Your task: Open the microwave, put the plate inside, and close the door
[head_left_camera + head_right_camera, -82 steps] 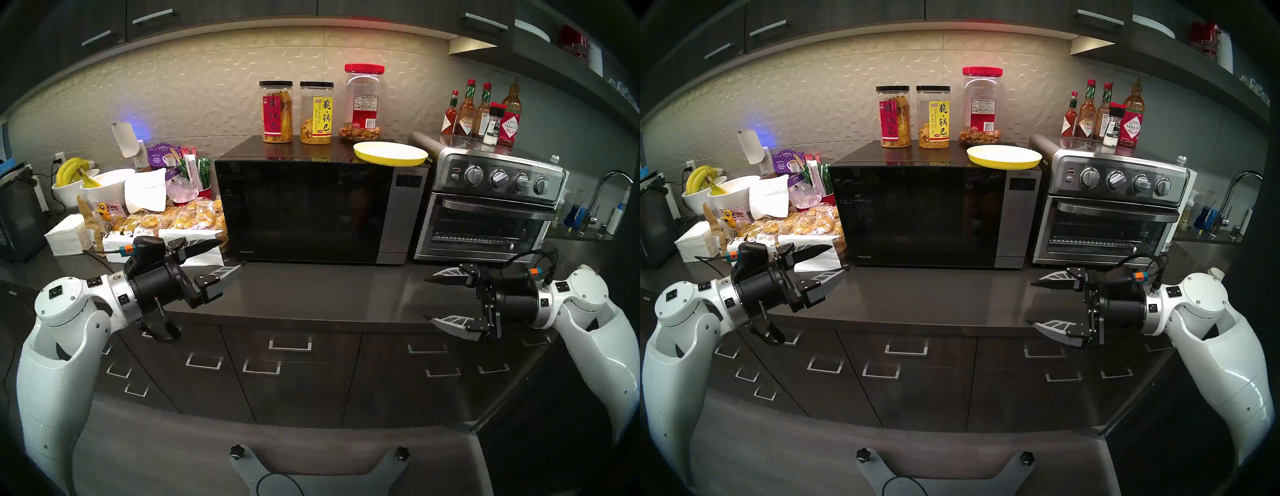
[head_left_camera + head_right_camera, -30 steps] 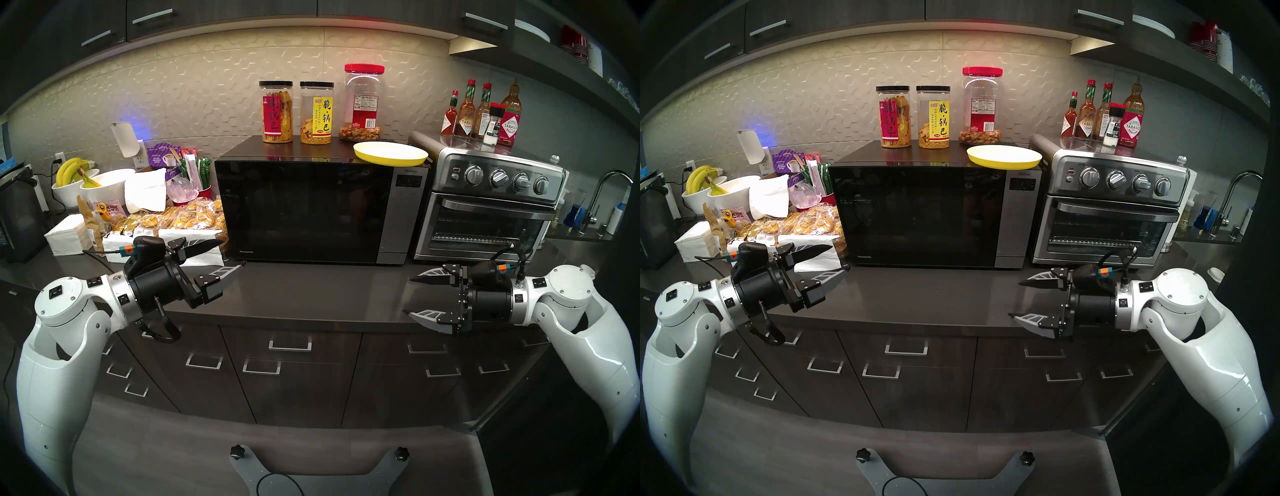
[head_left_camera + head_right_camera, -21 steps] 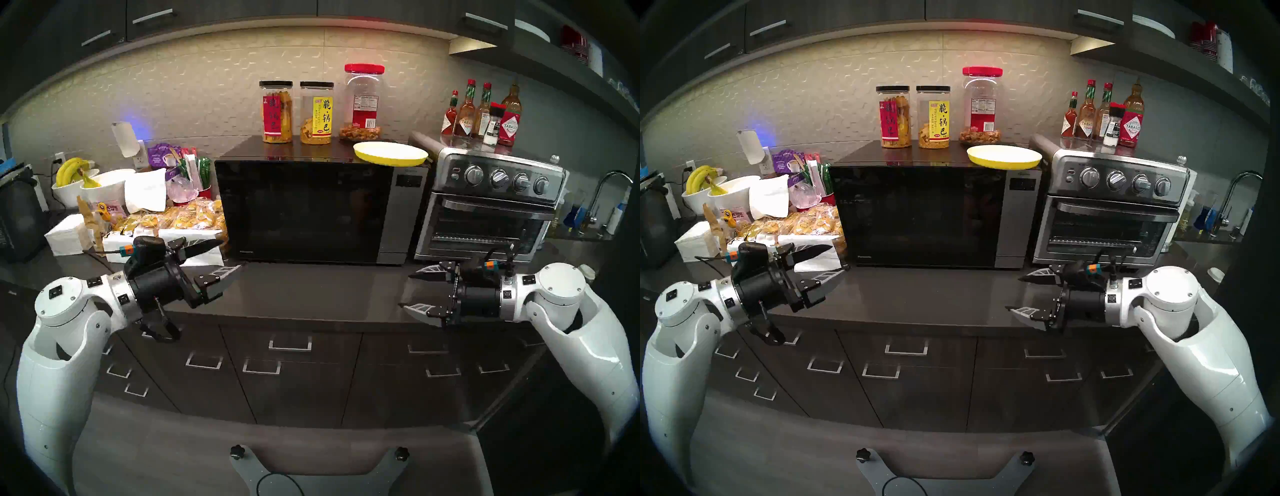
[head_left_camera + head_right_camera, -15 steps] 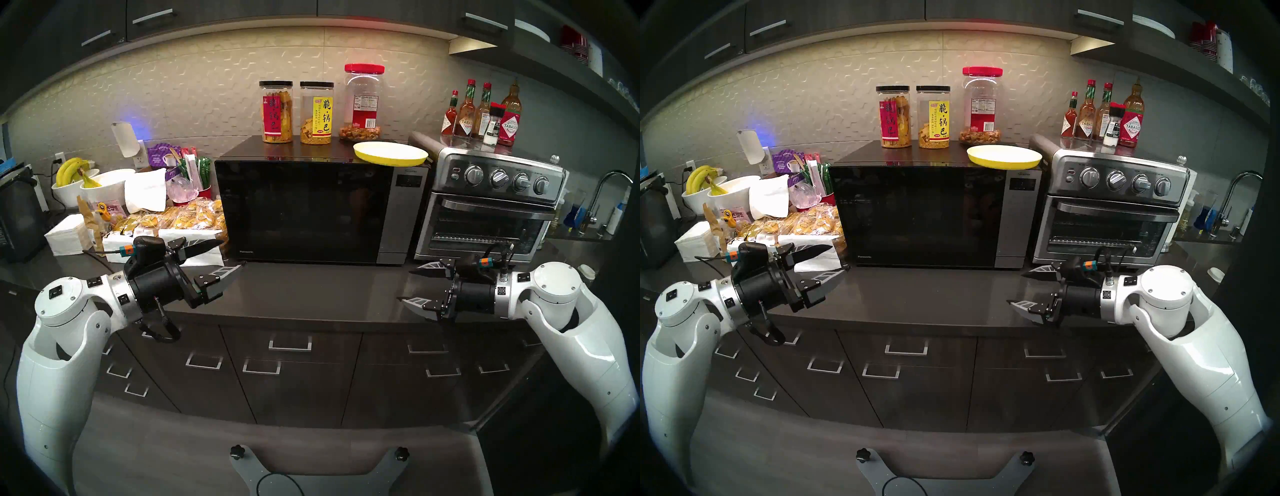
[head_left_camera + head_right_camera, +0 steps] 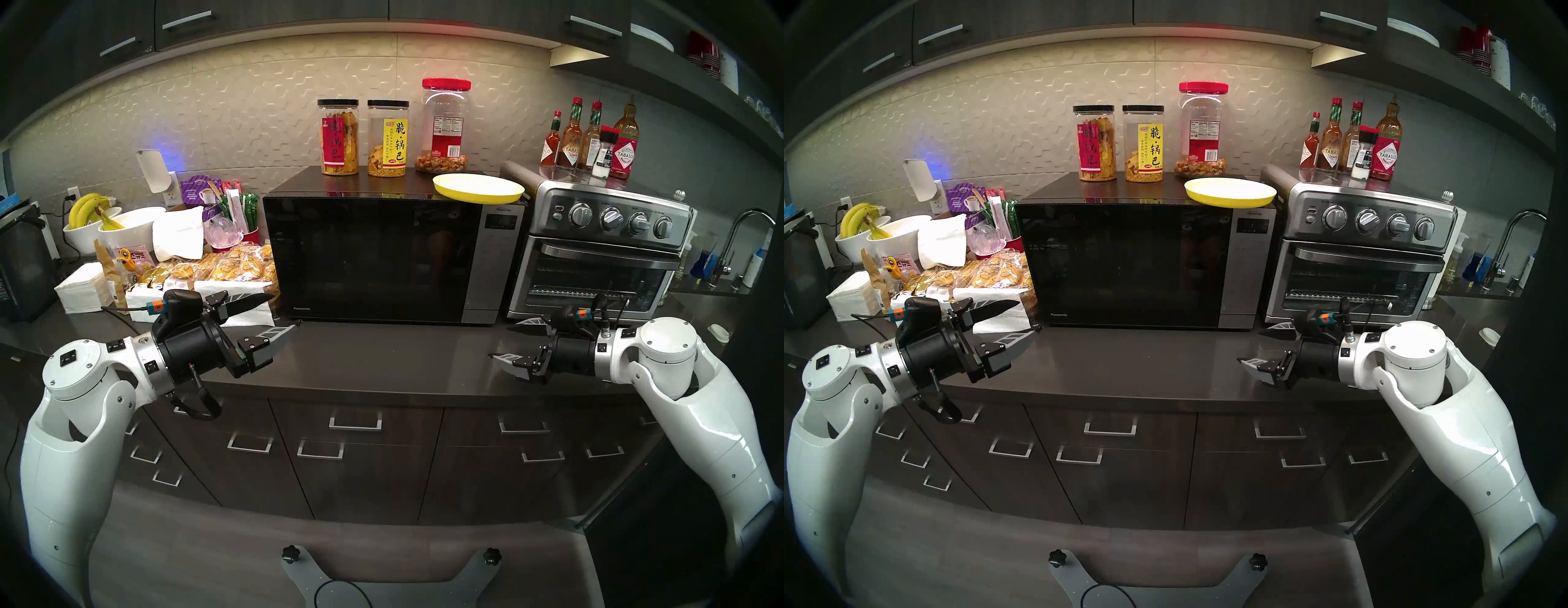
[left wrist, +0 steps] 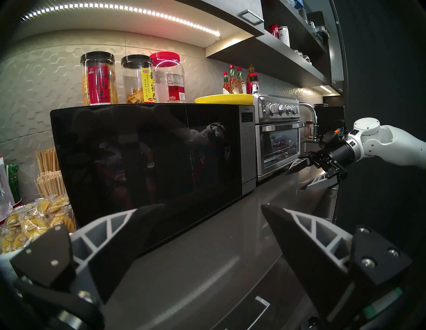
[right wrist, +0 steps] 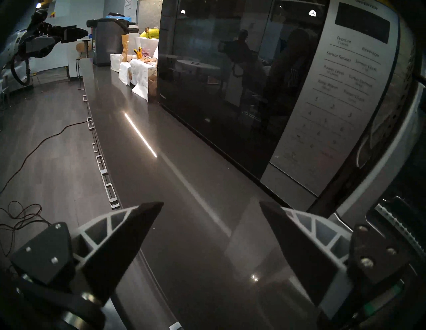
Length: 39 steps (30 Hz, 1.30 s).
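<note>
- Microwave (image 5: 394, 259): large boxy Panasonic oven, dark brown casing, grey metallic control strip at its right; stands at the back of the dark grey glossy surface (image 5: 382, 361), between snack clutter and the toaster oven.
- Door (image 5: 369, 259): wide glossy black glass panel, flush with the front, closed.
- Plate (image 5: 478, 188): round shallow bright yellow plate with paler cream inner face; lies on the microwave's top at the right front corner, its rim overhanging the front edge.
- Three clear snack jars (image 5: 388, 138): two black-lidded, one red-lidded; upright on the microwave top behind the plate.
- Stainless toaster oven (image 5: 598, 259) with four knobs: just beside the microwave's right.
- Right gripper (image 5: 509, 337): black fingers spread wide apart, empty; above the surface in front of the gap between the two ovens, pointing toward the microwave's lower right corner, not touching.
- Left gripper (image 5: 283, 312): fingers apart, empty; near the microwave's lower left corner, apart from it.
</note>
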Tool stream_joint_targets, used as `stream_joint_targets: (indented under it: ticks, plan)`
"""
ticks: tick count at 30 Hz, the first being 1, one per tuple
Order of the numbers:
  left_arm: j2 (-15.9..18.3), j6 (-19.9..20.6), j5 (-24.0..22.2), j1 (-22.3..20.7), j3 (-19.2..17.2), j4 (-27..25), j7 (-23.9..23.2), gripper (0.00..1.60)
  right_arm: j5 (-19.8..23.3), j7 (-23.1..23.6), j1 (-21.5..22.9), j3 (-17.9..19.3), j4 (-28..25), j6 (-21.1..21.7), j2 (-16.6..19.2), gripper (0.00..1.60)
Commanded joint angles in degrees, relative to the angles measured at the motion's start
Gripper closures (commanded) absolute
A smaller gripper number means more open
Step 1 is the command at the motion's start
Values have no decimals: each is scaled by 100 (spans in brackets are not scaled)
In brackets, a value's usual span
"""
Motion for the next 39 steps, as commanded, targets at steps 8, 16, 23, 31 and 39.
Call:
stream_joint_targets:
  ticks: [8,16,23,31,39]
  plan:
    - [13,-1,-3,-3,-15,-57,-14,0,-104,-175,383,-82,2,186,-145,65]
    - [13,-1,-3,-2,-15,-57,-14,0,-170,-230,532,-213,104,346,-256,84]
    - [13,-1,-3,-3,-15,-57,-14,0,-270,-289,696,-358,202,480,-353,100]
    - [13,-1,-2,-3,-15,-56,-14,0,-381,-342,920,-526,350,548,-487,160]
    - [13,-2,-2,-4,-14,-55,-14,0,-478,-388,1103,-647,442,615,-571,160]
